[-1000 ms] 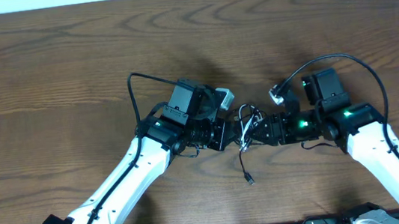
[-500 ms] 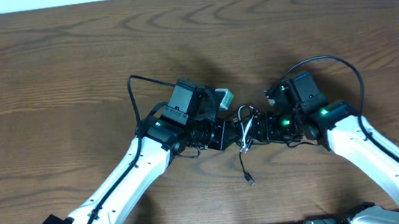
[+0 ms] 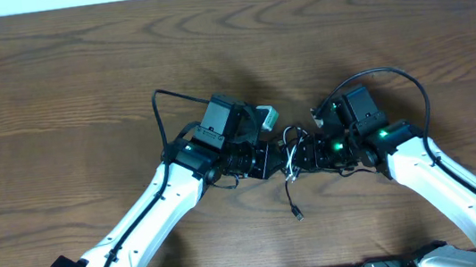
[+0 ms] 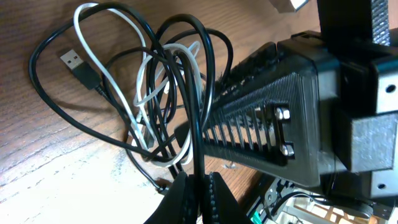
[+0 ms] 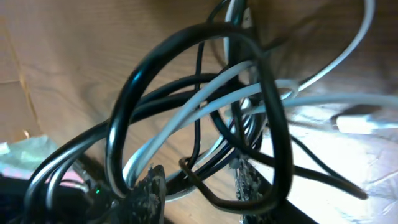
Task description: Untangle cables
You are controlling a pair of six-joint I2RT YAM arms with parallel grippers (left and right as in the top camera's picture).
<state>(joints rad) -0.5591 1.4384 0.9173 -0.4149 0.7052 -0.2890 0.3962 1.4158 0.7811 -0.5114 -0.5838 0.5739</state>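
Observation:
The cables (image 3: 292, 151) form a small tangle of black and white cords between my two grippers at mid-table. My left gripper (image 3: 275, 159) is shut on one black cable (image 4: 198, 146), pinched between its jaws (image 4: 200, 182). Above it loops the white cable (image 4: 140, 87), and a black USB plug (image 4: 73, 60) lies on the wood. My right gripper (image 3: 305, 155) faces the left one. In its wrist view the right gripper (image 5: 198, 182) stands open, black and white strands (image 5: 205, 106) crossing the gap between its fingers (image 5: 149, 190) unpinched.
A black cable tail ends in a small plug (image 3: 297, 214) on the wood in front of the tangle. The right gripper's ribbed black body (image 4: 267, 118) fills the left wrist view just behind the cords. Thick black arm cables (image 3: 393, 71) arch above both wrists.
My right arm has moved left into the tangle, and its jaws have narrowed around the strands. The left arm and its grip have not moved.

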